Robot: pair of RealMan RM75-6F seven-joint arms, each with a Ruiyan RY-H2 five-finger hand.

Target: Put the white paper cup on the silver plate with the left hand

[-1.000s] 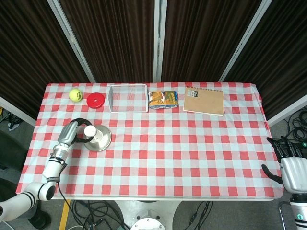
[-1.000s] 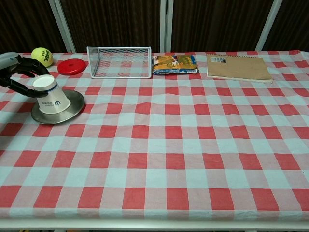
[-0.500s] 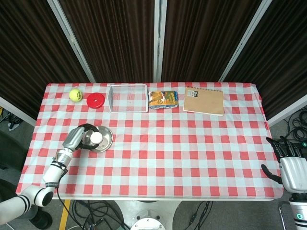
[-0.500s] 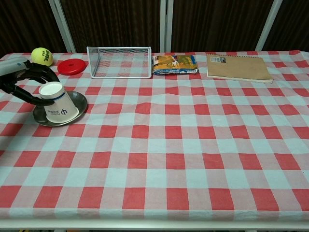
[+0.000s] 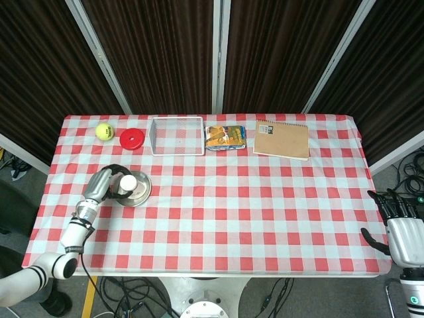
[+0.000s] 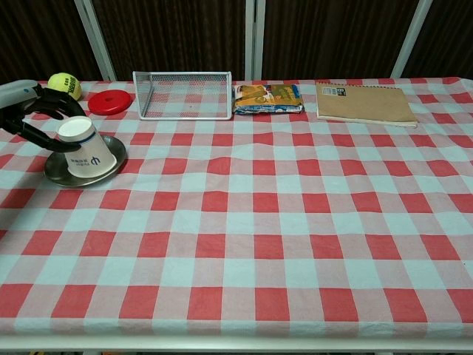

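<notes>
Red-and-white checked cloth covers the table [image 6: 295, 222], and near its left edge a round silver metal plate [image 6: 55, 169] lies flat. On that plate stands the white paper cup [image 6: 87, 153], turned upside down with its base uppermost and tilted toward the left, its wide rim resting on the plate's surface. The left hand [image 6: 33, 115], black-fingered with a silver back, curls around the upper part of the cup: dark fingers [image 6: 38, 137] wrap the cup's left side and top, holding it. From above, the same left hand [image 5: 106, 187] reaches in from the plate's left, and the cup's white base shows as a small disc just beside the fingers.

Along the far edge of the table, from left to right, sit a yellow-green tennis ball [image 6: 65, 84], a flat red round disc [image 6: 110, 101], a white wire-mesh tray [image 6: 182, 95], a yellow and blue snack packet [image 6: 267, 99] and a brown spiral-bound notebook [image 6: 363, 102]. All of these are well apart from the plate.

The right hand [image 5: 401, 225] hangs off the table's lower right corner in the head view, holding nothing, its dark fingers pointing upward and slightly apart.
</notes>
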